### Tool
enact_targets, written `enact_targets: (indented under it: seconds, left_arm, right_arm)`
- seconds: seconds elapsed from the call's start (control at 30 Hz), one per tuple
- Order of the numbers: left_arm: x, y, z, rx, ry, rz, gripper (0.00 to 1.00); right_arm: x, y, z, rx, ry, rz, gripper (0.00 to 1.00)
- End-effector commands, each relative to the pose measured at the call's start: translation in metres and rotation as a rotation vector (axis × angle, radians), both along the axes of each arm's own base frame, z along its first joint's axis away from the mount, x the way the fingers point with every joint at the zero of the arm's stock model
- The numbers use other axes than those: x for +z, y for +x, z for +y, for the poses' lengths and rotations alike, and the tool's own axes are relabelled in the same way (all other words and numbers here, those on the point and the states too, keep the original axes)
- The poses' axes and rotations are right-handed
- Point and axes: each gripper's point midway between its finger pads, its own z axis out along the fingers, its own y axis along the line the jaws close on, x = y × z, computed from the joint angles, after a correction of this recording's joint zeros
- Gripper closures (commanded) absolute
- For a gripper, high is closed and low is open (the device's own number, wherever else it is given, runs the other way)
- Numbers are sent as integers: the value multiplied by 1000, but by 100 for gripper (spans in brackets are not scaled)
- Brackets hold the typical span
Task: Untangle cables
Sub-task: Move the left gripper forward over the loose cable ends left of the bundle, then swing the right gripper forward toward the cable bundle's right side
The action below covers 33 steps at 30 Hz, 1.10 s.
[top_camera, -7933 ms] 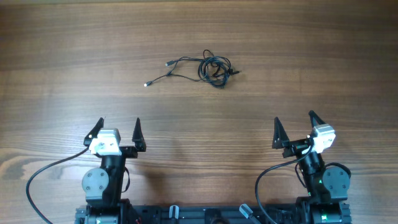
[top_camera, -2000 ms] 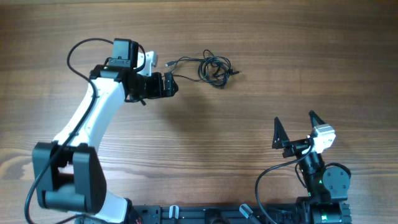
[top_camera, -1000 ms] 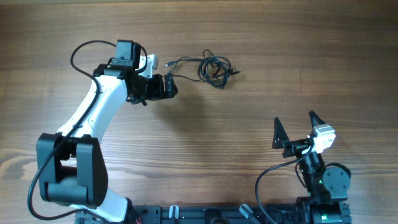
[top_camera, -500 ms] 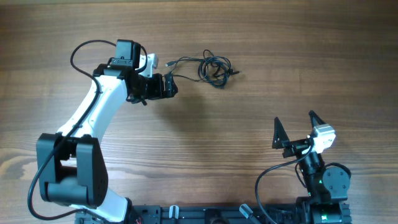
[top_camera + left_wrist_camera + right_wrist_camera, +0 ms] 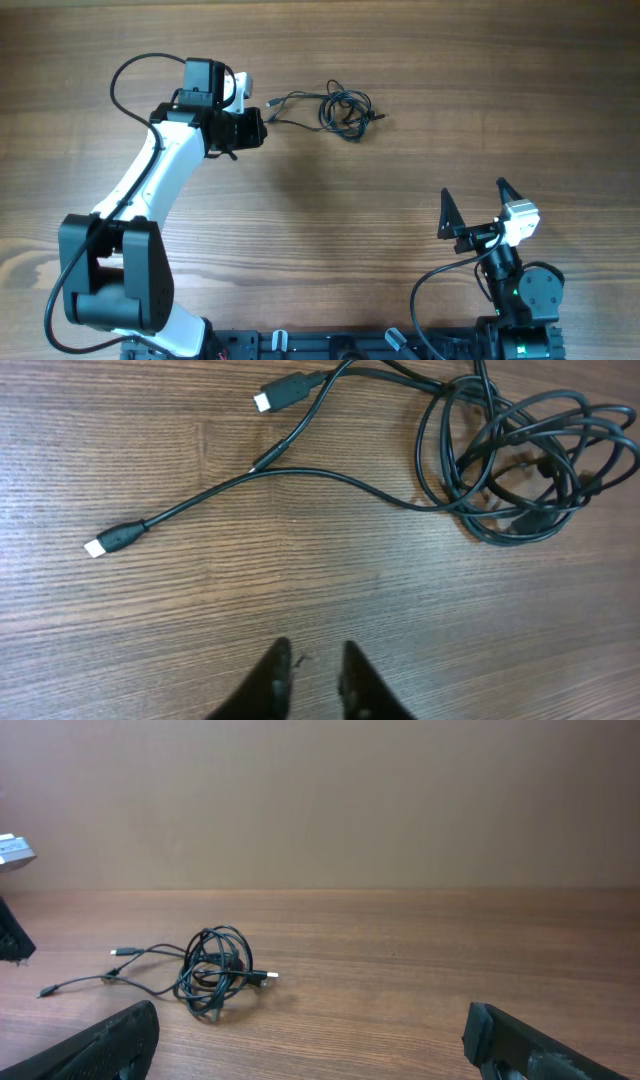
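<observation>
1. Overhead: the cables (image 5: 344, 109) lay in a knot far on the counter (image 5: 420, 60), with loose ends trailing left. The left end effector (image 5: 255, 127) hung just left of them. The right end effector (image 5: 474, 192) sat near, well apart, spread wide and empty.
2. Left wrist: the fingers (image 5: 270, 678) were nearly together, a narrow gap between them and nothing in it. Both plug ends lay free.
3. Right wrist: the knot lay far and to the left.

The step was probably the first grasp; the next move likely called for reopening, then pinching a loose end.
</observation>
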Motion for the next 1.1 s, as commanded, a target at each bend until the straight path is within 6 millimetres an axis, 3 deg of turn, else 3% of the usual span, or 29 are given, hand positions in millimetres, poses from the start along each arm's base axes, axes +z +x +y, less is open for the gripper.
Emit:
enact_targets:
  seconds: [0.0,0.37,0.57,0.67,0.8,0.97,1.03,1.07]
  left_arm:
    - [-2,2,0,-2,10,2,96]
    - [-18,7,-3,41,-8,36,96]
    - [-18,6,-6,33,-8,36,96]
    - [-18,6,-6,55,-17,45,96]
    - [-18,7,-6,55,-17,43,91]
    - [-18,7,-6,55,-17,43,65]
    - [-18,7,-6,55,-17,42,39]
    - [-18,7,-6,55,-17,42,11]
  right_arm:
    - [3,0,-2,-11,14,-10,0]
    - [3,0,-3,-19,4,-15,0]
    - [10,-5,18,106,159,-2,0]
    - [30,-12,29,181,160,-50,0]
    - [79,-18,29,182,154,-74,0]
    - [125,1,30,178,137,63,0]
    - [137,15,35,199,143,169,0]
    - [142,24,39,215,149,229,0]
